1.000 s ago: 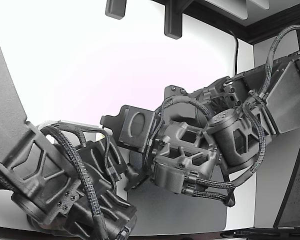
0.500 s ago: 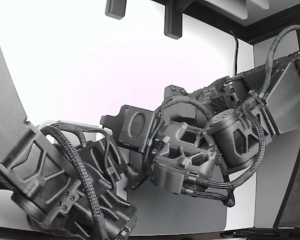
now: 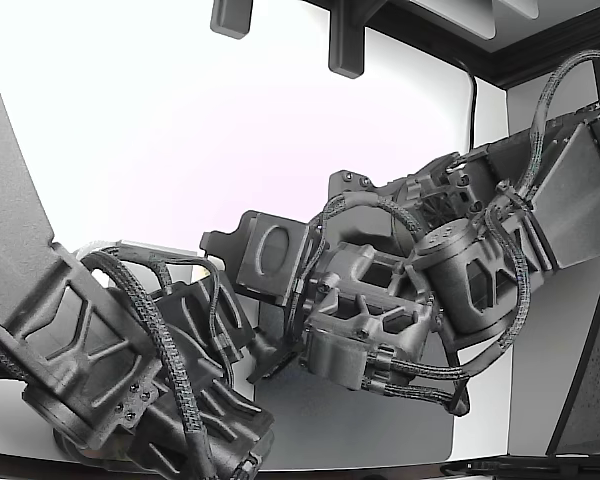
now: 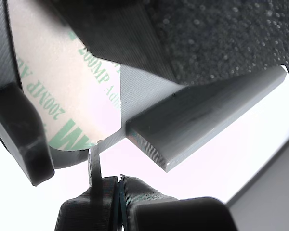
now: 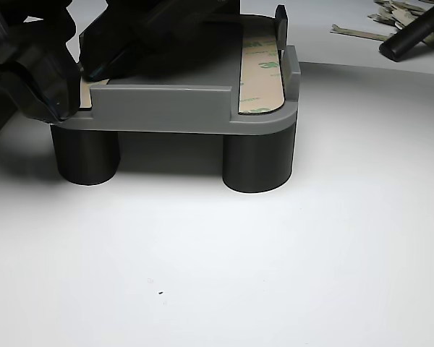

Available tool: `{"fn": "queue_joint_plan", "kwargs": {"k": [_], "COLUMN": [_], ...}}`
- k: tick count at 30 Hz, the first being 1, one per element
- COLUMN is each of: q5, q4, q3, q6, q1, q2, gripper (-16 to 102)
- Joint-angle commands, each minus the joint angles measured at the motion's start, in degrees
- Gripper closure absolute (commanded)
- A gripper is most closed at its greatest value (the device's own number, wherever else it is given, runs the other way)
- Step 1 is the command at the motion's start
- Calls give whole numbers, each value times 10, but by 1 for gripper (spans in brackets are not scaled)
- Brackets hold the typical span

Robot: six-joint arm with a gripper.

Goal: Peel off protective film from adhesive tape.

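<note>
A grey part [image 5: 166,108] stands on two black cylinders [image 5: 259,160]. Beige tape with green-printed protective film [image 5: 260,69] lies along its edge on the other view's right. A second strip [image 4: 58,82] shows in the upper left of the wrist view. My gripper [image 4: 119,180] sits at that strip's corner with its jaws shut. A thin tab of film [image 4: 94,166] runs from the strip's edge into the fingers. In the other view my gripper [image 5: 90,71] is a dark mass over the part's left end. In the exterior view both arms [image 3: 370,300] crowd together and hide the fingertips.
A black piece [image 4: 19,130] presses on the part beside the strip. A grey bar [image 4: 202,115] crosses behind the tape. Several loose film strips [image 5: 390,13] and a black rod [image 5: 414,35] lie at the back right of the white table [image 5: 275,275].
The arm on the exterior view's right has sunk slightly. Everything else looks the same.
</note>
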Motion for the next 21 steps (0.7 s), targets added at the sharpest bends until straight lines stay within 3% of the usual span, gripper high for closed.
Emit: {"fn": "queue_joint_plan", "kwargs": {"k": [1, 21], "q5": [2, -1], "q4": [-2, -4], "q3": [-19, -19], "q6": [2, 11], "q1": [-2, 2], "q2": [9, 10], "gripper": [97, 97]}}
